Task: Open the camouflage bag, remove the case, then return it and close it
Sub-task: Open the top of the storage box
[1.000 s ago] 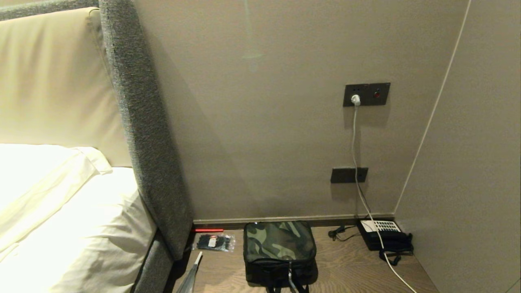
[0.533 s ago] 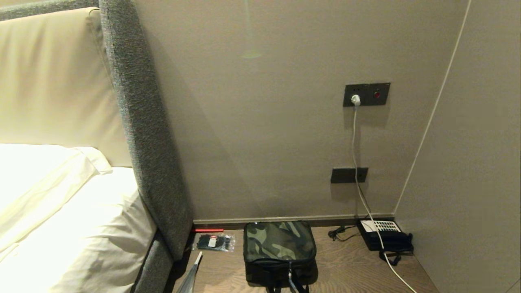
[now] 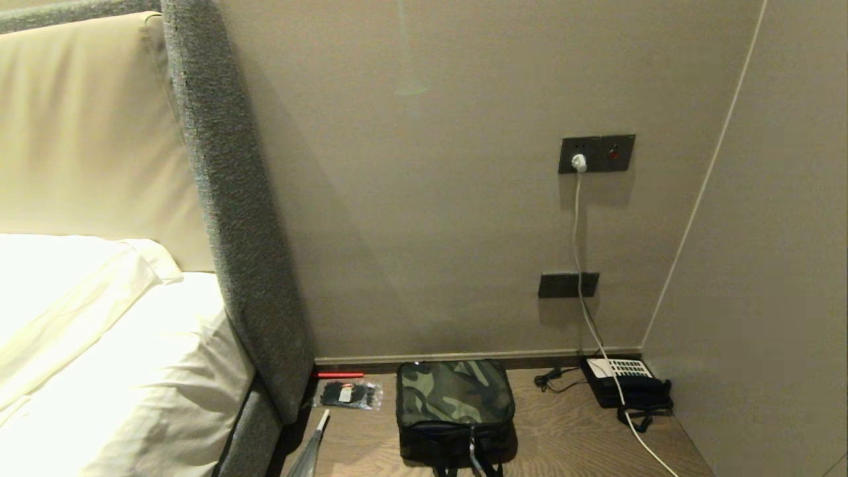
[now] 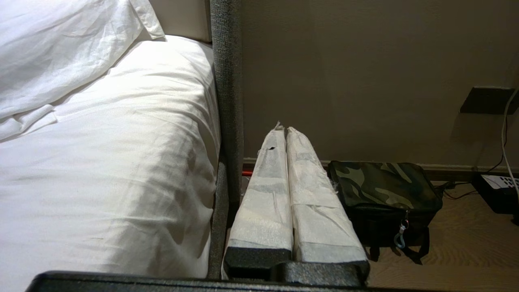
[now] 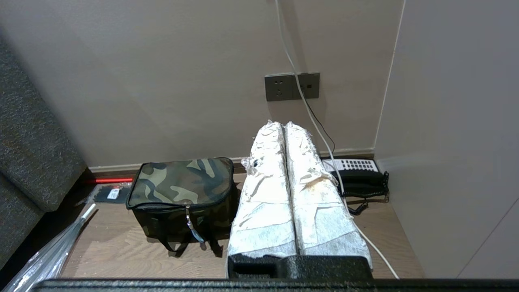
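At far left, a bed with white pillow (image 3: 86,318) and cream padded headboard (image 3: 86,132), bounded by a grey fabric side panel (image 3: 232,218). Beside the panel, on the wooden surface (image 3: 563,437): a red pen-like stick (image 3: 339,375) against the wall, a clear packet of black cable ties (image 3: 350,395) just in front of it, and a clear plastic-wrapped item (image 3: 310,450) at the near edge. Left claw (image 4: 286,132) clenched, white-wrapped fingers (image 4: 263,194) pressed together, empty, raised between the bed panel and the camouflage bag (image 3: 455,411). Bag zipped shut, upright near the middle of the surface, close to the wall, zip pull (image 5: 190,225) hanging down its front, black straps trailing below. Case not visible. Right claw (image 5: 284,125) likewise clenched and empty, raised just right of the bag. Further right, a black telephone with white keypad (image 3: 626,383) in the corner, a white cable (image 3: 583,265) running up to the upper wall socket (image 3: 596,154), passing a lower socket plate (image 3: 568,285).
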### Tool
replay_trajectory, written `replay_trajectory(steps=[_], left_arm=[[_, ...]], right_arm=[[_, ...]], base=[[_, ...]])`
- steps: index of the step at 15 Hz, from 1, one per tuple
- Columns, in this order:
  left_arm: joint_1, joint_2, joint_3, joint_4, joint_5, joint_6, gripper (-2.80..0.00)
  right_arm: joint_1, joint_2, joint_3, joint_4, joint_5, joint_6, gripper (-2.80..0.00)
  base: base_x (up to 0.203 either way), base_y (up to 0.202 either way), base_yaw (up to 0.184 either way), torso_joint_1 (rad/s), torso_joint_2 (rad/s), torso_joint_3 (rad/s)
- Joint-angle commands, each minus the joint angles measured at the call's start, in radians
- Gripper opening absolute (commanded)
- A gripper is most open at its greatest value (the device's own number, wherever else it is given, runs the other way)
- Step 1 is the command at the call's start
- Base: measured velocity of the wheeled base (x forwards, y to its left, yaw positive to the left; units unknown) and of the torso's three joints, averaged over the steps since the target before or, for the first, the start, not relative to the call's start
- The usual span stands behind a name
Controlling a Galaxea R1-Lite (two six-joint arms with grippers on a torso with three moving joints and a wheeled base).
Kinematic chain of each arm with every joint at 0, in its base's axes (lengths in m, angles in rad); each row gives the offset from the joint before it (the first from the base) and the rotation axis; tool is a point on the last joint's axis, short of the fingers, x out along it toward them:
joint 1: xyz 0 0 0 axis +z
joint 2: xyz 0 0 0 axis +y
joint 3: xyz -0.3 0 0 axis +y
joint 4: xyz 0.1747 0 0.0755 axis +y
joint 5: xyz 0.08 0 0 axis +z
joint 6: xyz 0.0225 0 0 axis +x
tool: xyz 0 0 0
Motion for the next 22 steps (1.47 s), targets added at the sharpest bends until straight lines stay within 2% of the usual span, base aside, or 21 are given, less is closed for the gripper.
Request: replay_trajectory(steps=[1,22], left_arm=[[0.000,-0.002,0.000,0.000,0.001,-0.001,-2.80],[0.000,-0.002,0.000,0.000,0.001,-0.001,-2.80]], right_arm=[[0.000,0.000,0.012,0.000,0.000,0.000,-2.80],[0.000,0.000,0.012,0.000,0.000,0.000,-2.80]], base=[[0.000,0.000,0.000,0.000,0.00,0.000],[0.000,0.000,0.000,0.000,0.00,0.000]])
